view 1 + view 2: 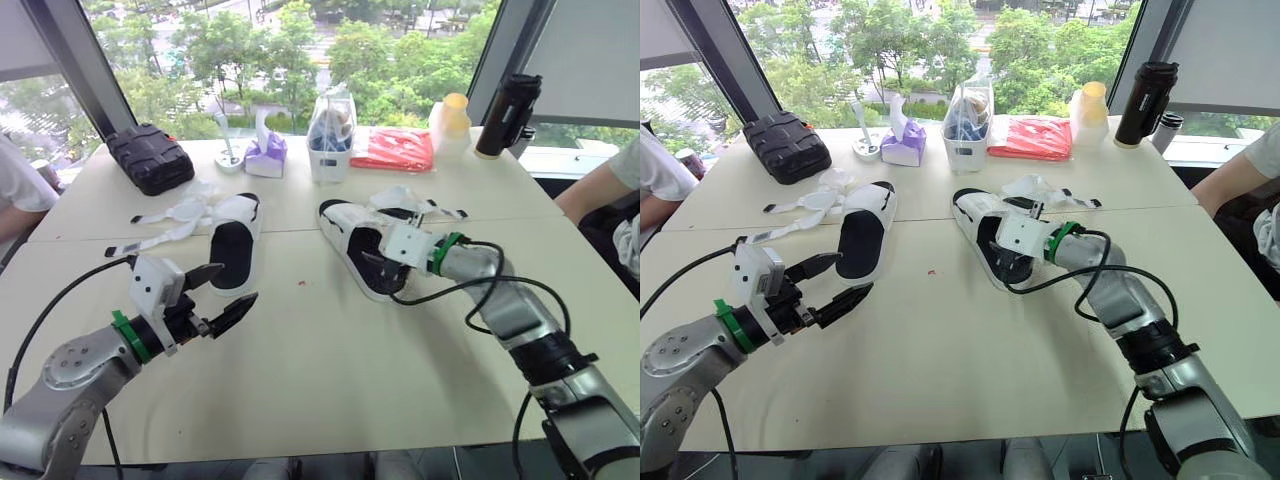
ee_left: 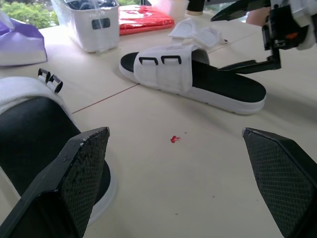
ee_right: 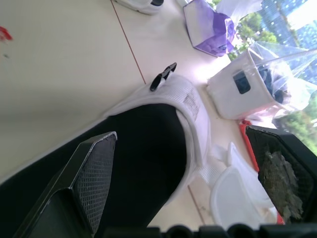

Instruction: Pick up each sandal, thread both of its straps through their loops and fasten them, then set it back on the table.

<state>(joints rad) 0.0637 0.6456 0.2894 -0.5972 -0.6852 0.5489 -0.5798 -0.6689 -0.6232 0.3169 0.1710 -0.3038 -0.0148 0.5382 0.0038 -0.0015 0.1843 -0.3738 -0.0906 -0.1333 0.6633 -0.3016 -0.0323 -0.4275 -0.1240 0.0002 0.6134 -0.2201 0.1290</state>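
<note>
Two white sandals with black footbeds lie on the beige table [image 1: 330, 370]. The left sandal [image 1: 232, 245] has its straps [image 1: 170, 215] spread loose to its left. Loose straps [image 1: 410, 205] also trail off the far side of the right sandal [image 1: 352, 240]. My left gripper [image 1: 222, 292] hovers open just in front of the left sandal's heel, holding nothing. My right gripper [image 1: 1012, 262] is open at the right sandal's heel end; in the left wrist view its lower finger [image 2: 245, 66] lies along the footbed. The right wrist view looks along that black footbed [image 3: 143, 148] toward the metal loops [image 3: 163, 77].
Along the back of the table stand a black case [image 1: 150, 157], a purple tissue box [image 1: 266, 155], a white bin with a bag [image 1: 330, 140], a red packet [image 1: 395, 150], a yellow-capped bottle [image 1: 452, 125] and a black tumbler [image 1: 508, 115]. People sit at the left [image 1: 15, 195] and right [image 1: 600, 190] edges.
</note>
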